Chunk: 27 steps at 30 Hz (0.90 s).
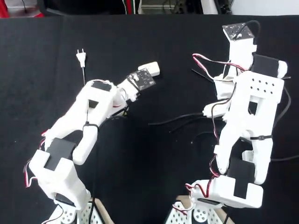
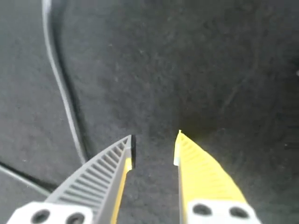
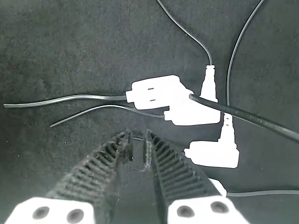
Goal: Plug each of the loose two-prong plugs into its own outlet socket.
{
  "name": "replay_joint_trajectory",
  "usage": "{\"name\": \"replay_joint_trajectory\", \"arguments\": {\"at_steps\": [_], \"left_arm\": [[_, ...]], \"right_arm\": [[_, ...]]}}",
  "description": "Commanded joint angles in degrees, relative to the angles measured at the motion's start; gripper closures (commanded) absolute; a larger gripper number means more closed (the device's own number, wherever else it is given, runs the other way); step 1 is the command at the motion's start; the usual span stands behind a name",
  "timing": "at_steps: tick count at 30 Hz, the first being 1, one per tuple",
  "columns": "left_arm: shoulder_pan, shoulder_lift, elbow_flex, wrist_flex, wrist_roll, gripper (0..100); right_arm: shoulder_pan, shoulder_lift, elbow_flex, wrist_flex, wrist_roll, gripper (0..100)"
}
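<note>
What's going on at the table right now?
Neither arm holds anything. The right gripper, jaws a narrow gap apart, hangs just short of a white socket lying among cords and white plugs. The left gripper is open above the black table, a cable beside it. One two-prong plug lies loose on the far side, unplugged.

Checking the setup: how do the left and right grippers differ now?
The left gripper is partly open; the right gripper is barely open. The left has one yellow finger, the right two dark ones. The left faces bare cloth beside a cable, the right white plugs. Both hang over black cloth.
</note>
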Motion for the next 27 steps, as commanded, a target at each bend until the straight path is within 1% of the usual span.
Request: {"name": "replay_joint_trajectory", "arguments": {"at_steps": [1, 4, 8, 11, 13, 16, 18, 20, 23, 27], "left_arm": [[0.13, 2.55, -1.54, -0.7, 6.33, 84], [-2.33, 5.98, -6.11, 0.79, 9.14, 84], [-3.47, 7.3, -11.38, 8.79, 8.97, 84], [-3.91, 4.31, -12.88, 11.52, 8.88, 84], [-4.97, 0.79, -13.14, 12.48, 7.56, 84], [-7.6, -3.87, -13.32, 11.96, 6.51, 84], [-9.63, -4.84, -13.49, 9.85, 6.86, 84], [-10.68, -4.48, -12.18, 5.36, 9.58, 84], [-10.68, -0.62, -9.63, -2.37, 10.11, 84], [-10.68, 5.89, -9.54, -8.18, 9.93, 84]], "right_arm": [[-1.93, -0.22, -0.48, -0.88, 0.35, 94.9], [-3.43, -0.22, -0.22, -0.88, 0.26, 94.9], [-3.87, -0.22, -0.48, -0.88, 0.18, 94.9], [-3.6, -0.22, -0.57, -0.88, 0.26, 94.9], [-3.52, -0.22, -0.57, -0.88, 0.26, 94.9], [-3.52, -0.22, -0.57, -0.88, 0.26, 94.9], [-3.52, -0.22, -0.57, -0.88, 0.26, 94.9], [-3.52, -0.22, -0.48, -0.88, 0.26, 94.9], [-3.78, -0.22, -0.4, -0.88, 0.26, 94.9], [-3.6, -0.22, -0.31, -0.88, 0.26, 94.9]]}}
